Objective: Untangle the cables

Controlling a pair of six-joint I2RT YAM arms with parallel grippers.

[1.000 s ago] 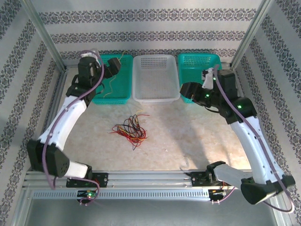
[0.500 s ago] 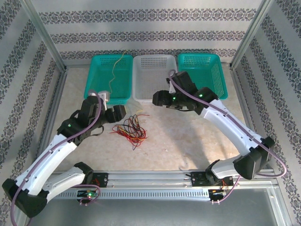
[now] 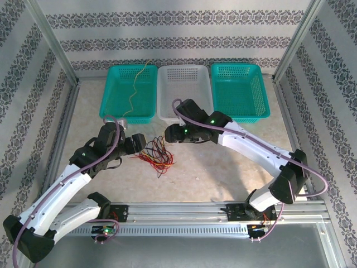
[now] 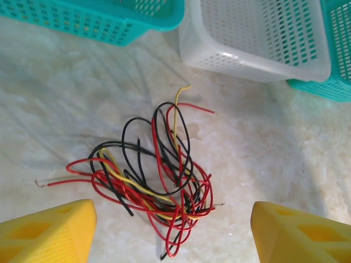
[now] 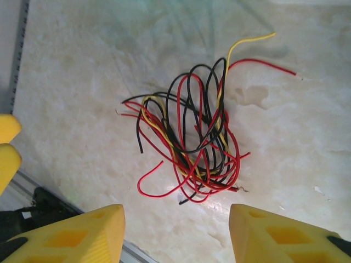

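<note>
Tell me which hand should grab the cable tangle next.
Probably right: the right hand sits half open by the upper end of the cable tangle, facing it; the left hand, also beside the tangle, is open wider.

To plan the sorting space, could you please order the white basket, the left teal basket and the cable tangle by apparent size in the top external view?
1. white basket and left teal basket: they look alike, so they share first place.
2. cable tangle: clearly smallest.
</note>
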